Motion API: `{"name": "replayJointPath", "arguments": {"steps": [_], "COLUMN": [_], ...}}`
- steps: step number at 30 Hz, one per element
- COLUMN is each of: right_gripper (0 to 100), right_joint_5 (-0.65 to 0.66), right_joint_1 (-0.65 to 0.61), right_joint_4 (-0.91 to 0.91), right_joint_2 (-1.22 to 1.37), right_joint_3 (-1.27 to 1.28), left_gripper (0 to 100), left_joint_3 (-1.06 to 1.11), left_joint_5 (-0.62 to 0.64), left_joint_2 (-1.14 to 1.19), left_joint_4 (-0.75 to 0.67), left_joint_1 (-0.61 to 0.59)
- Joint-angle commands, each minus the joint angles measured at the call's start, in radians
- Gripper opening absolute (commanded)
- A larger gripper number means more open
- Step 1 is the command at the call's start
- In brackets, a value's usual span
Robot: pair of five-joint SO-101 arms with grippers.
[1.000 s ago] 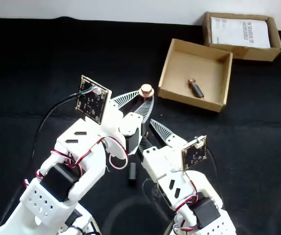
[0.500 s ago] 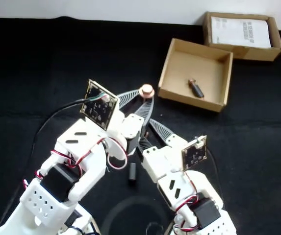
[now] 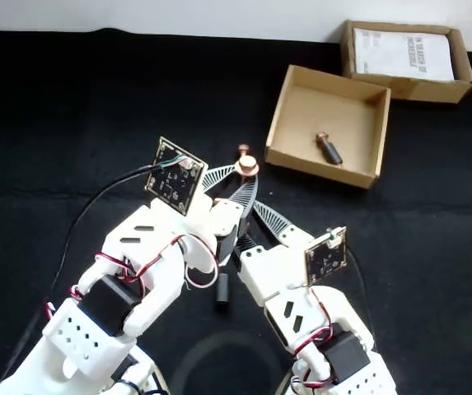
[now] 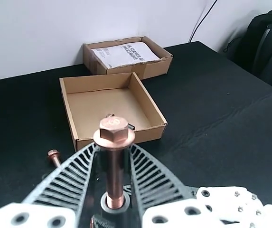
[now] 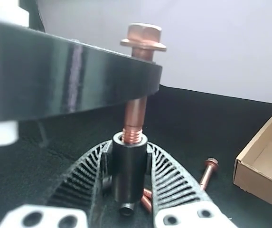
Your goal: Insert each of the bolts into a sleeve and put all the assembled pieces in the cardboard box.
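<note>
Left fingers clamp a copper bolt upright at centre frame, its tip in the mouth of the black sleeve clamped by the right fingers; insertion is underway, probably needing a straight downward push.

The bolt is standing upright in the left gripper, its tip sitting in the sleeve below, in the right gripper. Behind, to the right, the cardboard box is holding one assembled piece, a loose bolt lying beside it.
</note>
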Motion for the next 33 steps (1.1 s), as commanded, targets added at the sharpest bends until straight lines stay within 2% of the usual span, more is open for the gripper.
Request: {"name": "replayJointPath", "arguments": {"steps": [1, 5, 9, 13, 23, 33], "right_gripper": [0.8, 0.8, 0.8, 0.8, 0.8, 0.8], "right_joint_5": [-0.002, 0.074, 0.087, 0.087, 0.087, 0.087], "right_joint_1": [-0.001, -0.001, -0.001, -0.001, 0.001, 0.117], "right_joint_4": [-0.024, -0.024, -0.024, -0.024, -0.024, -0.024], "right_joint_2": [-0.004, -0.004, -0.007, -0.004, -0.004, -0.004], "right_joint_3": [-0.015, -0.015, -0.015, -0.015, -0.015, -0.015], "left_gripper": [2, 15, 27, 28, 28, 28], "left_joint_3": [-0.01, -0.01, -0.035, -0.077, -0.226, -0.383], "left_joint_5": [0.008, 0.012, 0.012, 0.011, 0.006, 0.005], "left_joint_2": [-0.016, -0.019, -0.019, -0.019, -0.019, -0.021], "left_joint_4": [-0.012, 0.084, 0.207, 0.281, 0.454, 0.681], "left_joint_1": [0.001, -0.025, -0.025, -0.028, -0.177, -0.292]}}
